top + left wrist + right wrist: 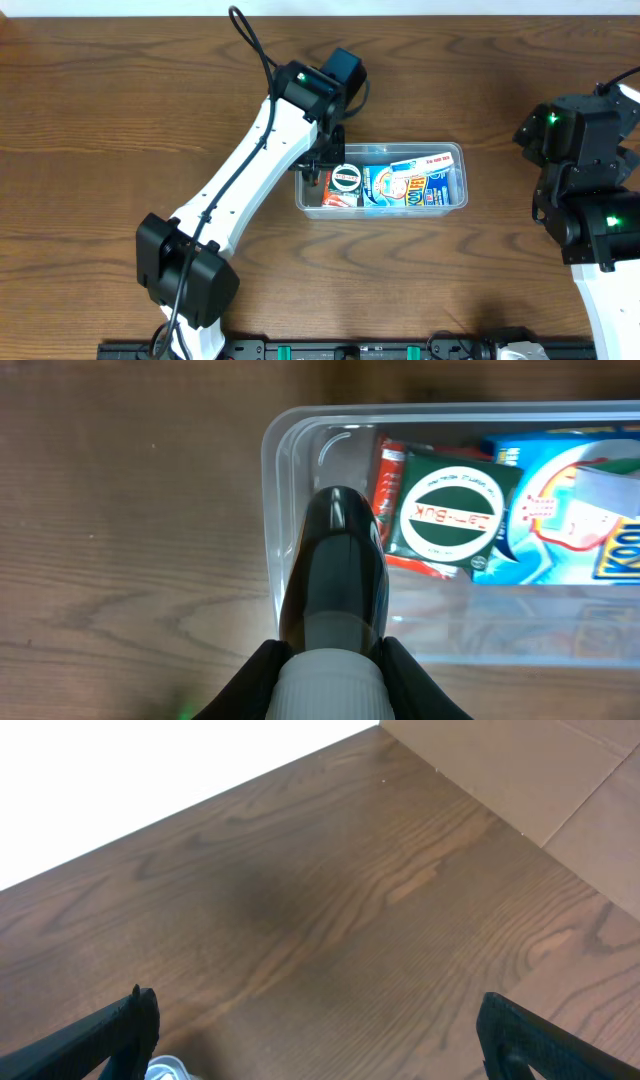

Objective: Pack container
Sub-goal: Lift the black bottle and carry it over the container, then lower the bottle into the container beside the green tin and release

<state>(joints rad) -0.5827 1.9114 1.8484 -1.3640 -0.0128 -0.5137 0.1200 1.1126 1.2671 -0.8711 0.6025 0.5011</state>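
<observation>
**Dark wood desk (120,120), clear container (461,180) partly filled**

Brown wood grain runs across the whole desk, and the container lies on it lengthwise, its long sides running left to right in the overhead view. It is a shallow, clear tub with rounded corners and a rim.

Inside it, toward its left end, lies a green packet (345,180) with a white oval label (the lettering reads upside down from the left wrist view). A red packet (335,198) shows partly from under the green one on the side nearer the container's left wall. A blue packet (405,185) fills most of the middle and right of the container and touches the green packet.

The white left arm (250,170) reaches over from the container's lower left. The left gripper (338,520) is partly closed, its fingers holding a dark, glossy thing with a white end. The gripper's tip is well above the container's left end. It does not touch the container's floor.

The right arm (585,190) stands well apart from the container, off its right end. The right gripper (315,1040) has its fingers spread wide and empty over bare desk, with a tan board (520,770) beyond.
</observation>
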